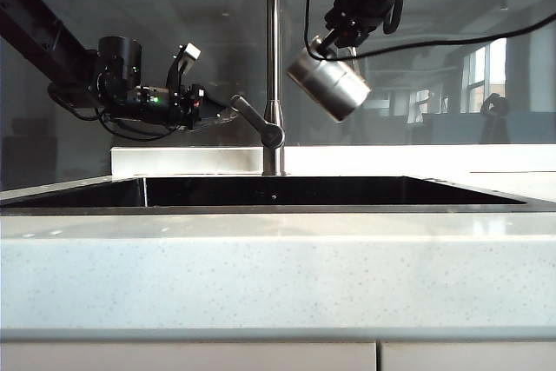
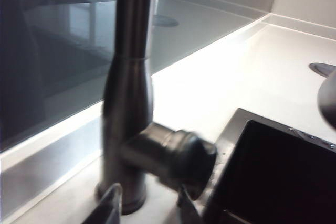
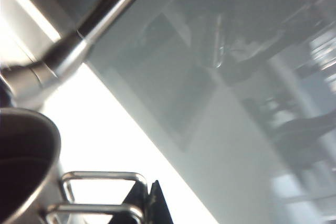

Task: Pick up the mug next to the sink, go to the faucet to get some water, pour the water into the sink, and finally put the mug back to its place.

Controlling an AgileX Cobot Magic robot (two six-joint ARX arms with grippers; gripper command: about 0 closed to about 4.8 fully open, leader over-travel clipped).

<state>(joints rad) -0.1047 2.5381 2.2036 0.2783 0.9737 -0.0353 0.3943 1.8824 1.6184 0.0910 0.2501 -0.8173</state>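
Observation:
The steel mug [image 1: 328, 82] hangs tilted above the black sink [image 1: 347, 190], just right of the tall faucet [image 1: 274, 49]. My right gripper [image 1: 335, 41] is shut on the mug's thin wire handle [image 3: 100, 176]; in the right wrist view the gripper [image 3: 150, 203] pinches that handle beside the mug [image 3: 21, 156]. The left gripper [image 1: 221, 112] is level at the faucet's lever handle [image 1: 256, 119]. In the left wrist view the left gripper [image 2: 149, 208] is open, its fingers [image 2: 110, 205] spread below the faucet's round knob [image 2: 173, 156] and close to the faucet [image 2: 131, 77] base.
A dark glass backsplash [image 1: 130, 6] rises behind the white speckled counter [image 1: 278, 275]. The sink's metal rim [image 2: 233, 124] runs beside the faucet base. A round fitting [image 2: 323, 68] sits in the counter farther along.

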